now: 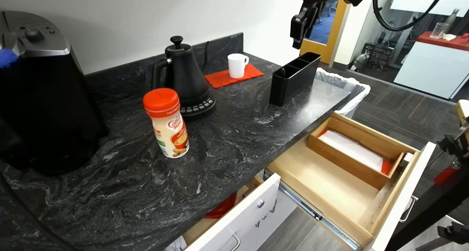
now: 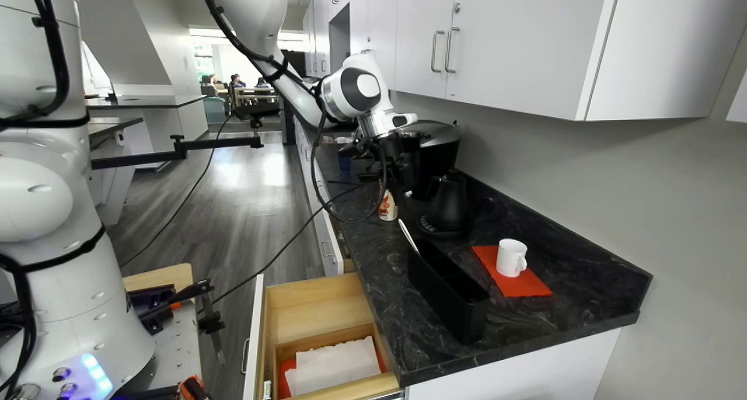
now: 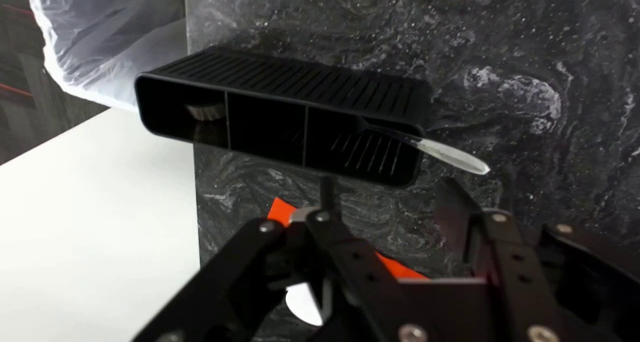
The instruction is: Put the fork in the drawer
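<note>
Your dark bench carries most of the set-up, and your white arm extends over it. Drawer: light wood, white front, pulled out at the bench edge, its divider boxing off a white sheet lying over something red. Coffee machine, black and silver, well apart from the drawer. You have the black holder upright near the end of the bench; kettle farther along, canister just beside it. Red cloth laid on the bench near the wall. Jaws: spread well apart in your wrist view, gripping nothing. Mug upright on that cloth. Fork: tilted in the holder's end compartment nearest the coffee machine, pale handle jutting past the rim; head too dark for you to confirm
</note>
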Controlling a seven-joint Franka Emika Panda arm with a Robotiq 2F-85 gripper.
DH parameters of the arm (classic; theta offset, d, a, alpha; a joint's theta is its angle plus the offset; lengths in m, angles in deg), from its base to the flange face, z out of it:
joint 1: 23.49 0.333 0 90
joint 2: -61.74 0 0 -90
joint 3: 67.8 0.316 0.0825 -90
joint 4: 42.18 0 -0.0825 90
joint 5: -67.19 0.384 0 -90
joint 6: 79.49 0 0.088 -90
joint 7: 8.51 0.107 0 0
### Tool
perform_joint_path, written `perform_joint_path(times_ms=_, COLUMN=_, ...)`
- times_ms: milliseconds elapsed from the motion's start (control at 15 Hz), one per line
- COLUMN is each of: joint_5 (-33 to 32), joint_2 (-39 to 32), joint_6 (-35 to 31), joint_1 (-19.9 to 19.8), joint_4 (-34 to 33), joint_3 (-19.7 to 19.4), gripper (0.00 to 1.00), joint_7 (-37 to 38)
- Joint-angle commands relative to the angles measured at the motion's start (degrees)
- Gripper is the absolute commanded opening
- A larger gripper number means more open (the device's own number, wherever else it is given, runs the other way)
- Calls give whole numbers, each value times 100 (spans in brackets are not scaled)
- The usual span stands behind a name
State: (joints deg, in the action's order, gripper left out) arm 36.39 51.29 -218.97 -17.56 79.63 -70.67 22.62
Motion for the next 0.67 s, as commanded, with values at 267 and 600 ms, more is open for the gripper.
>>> perform_joint_path(times_ms=267, joint_5=488, joint_2=-247, joint_6=-300, joint_1=35, joint_4=93, joint_3=54, gripper=100, joint_7=-26)
perform_joint_path(times_ms=600, joint_5=587, joint_2=-493, joint_6=-564, joint_1=99, joint_4=53, joint_3=31, gripper=100, joint_7=-85)
